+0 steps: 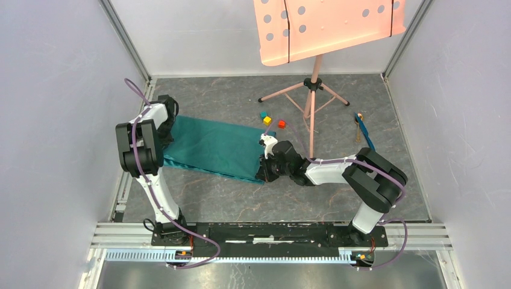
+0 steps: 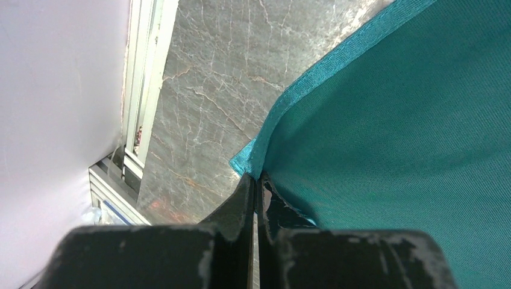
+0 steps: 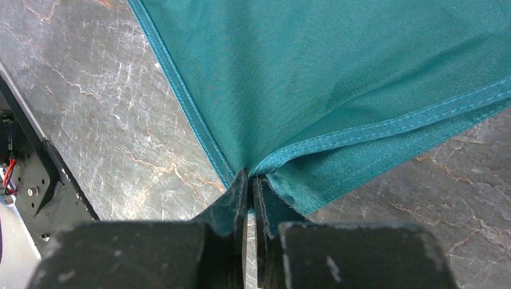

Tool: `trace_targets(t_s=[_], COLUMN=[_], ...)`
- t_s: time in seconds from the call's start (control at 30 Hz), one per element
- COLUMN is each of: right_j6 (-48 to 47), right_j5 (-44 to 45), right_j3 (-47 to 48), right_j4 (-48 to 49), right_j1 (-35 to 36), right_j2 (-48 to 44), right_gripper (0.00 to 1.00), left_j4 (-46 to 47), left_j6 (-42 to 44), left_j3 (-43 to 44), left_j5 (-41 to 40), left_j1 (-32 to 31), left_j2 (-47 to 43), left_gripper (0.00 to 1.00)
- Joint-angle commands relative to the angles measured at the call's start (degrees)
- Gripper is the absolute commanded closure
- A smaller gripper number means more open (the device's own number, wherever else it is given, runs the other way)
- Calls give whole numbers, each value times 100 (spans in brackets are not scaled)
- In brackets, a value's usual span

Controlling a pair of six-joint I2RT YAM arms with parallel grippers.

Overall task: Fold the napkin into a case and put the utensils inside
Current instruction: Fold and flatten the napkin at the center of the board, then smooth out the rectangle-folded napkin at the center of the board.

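The teal-green napkin [image 1: 211,147] lies folded over as a broad strip on the marble floor, left of centre. My left gripper [image 1: 171,133] is at its left end, shut on a hemmed corner [image 2: 256,177]. The right gripper [image 1: 263,170] is at the near right corner, and its jaws pinch two layers of cloth [image 3: 249,174] where the hems meet. The napkin [image 3: 337,78] stretches away from that grip. The utensils [image 1: 363,129], a thin blue piece and one with a golden-brown bowl, lie together on the floor at the far right, away from both grippers.
Three small coloured cubes [image 1: 268,120] sit just beyond the napkin's far right corner. A tripod stand [image 1: 312,96] with a pink perforated desk [image 1: 325,24] rises behind them. White walls enclose the floor on three sides, and a metal rail [image 1: 265,232] runs along the near edge.
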Motion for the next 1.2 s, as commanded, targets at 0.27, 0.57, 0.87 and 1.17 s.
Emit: trace_targets(t_s=[0.27,0.57,0.87,1.17], right_j6=[-3,-153,-1279,-622], right_j5=[-71,-78,780,1471], right_j3=[-33,-298,555,1813], right_j4=[251,-168,-1603,-1655], right_j1=[36,254,14,-450], right_j2=[14,-800,-1360,-85], right_gripper=[92,49,31,39], left_j4=[-54,-327,-267,919], left_j6=[-16,-111,-252,-580], left_j3=[-1,223,-60,-16], left_j5=[-322,-877,614,4073], left_j1=[-5,-222,-300,-285], left_j2=[133,-295,-1186,-1206], left_gripper=[97,57,32,15])
